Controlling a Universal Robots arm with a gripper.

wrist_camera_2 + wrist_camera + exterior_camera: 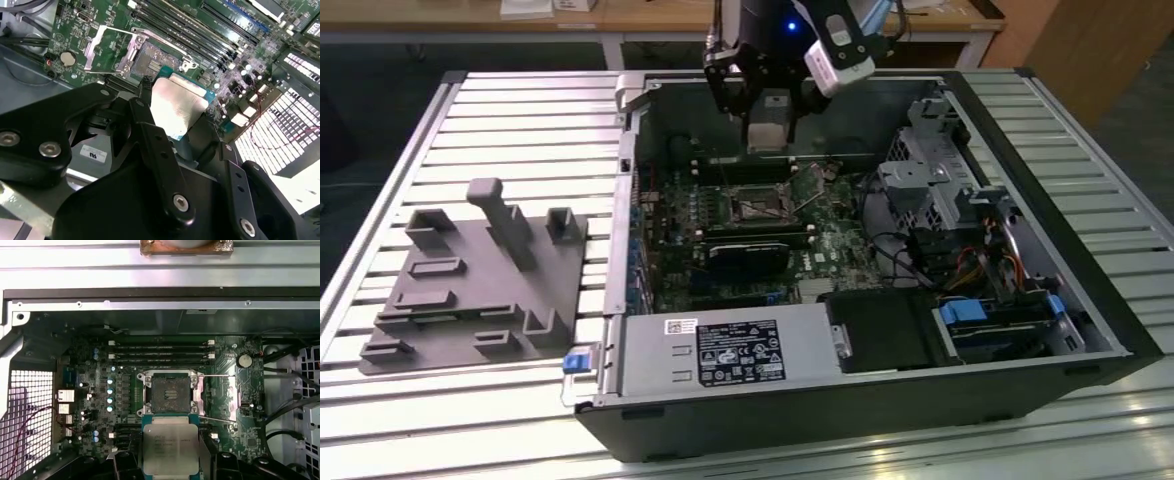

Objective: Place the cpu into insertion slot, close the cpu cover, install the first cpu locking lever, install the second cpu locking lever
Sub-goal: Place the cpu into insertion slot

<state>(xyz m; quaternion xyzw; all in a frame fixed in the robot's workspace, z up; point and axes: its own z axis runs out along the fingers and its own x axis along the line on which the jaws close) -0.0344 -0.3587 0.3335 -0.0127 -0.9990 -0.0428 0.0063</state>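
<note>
— Where do we see the cpu?

— In the tool. Both wrist views show black fingers pressed to two opposite edges of the chip. Its pale metal face is turned to the first wrist camera. It hangs over the motherboard, close to the insertion slot but clear of it.

— And the slot?

— Its dark centre lies bare inside the silver rim. In the second wrist view, the cpu cover is swung open beside the slot. It is a thin silver frame with a square cut-out, and a coin cell sits just beside it.

— Any writing we can make out?

— There are a few lines of print across the cpu's face. A black label on the power supply box carries dense print and marks. A small white sticker shows under the tool's body. We cannot say more about any of the print than that.

— What does the exterior view add?

— The tool hangs inside the open computer case, above the slot. The case lies on a slatted metal tabletop. A grey fixture block sits well apart, toward the exterior view's left.
</note>
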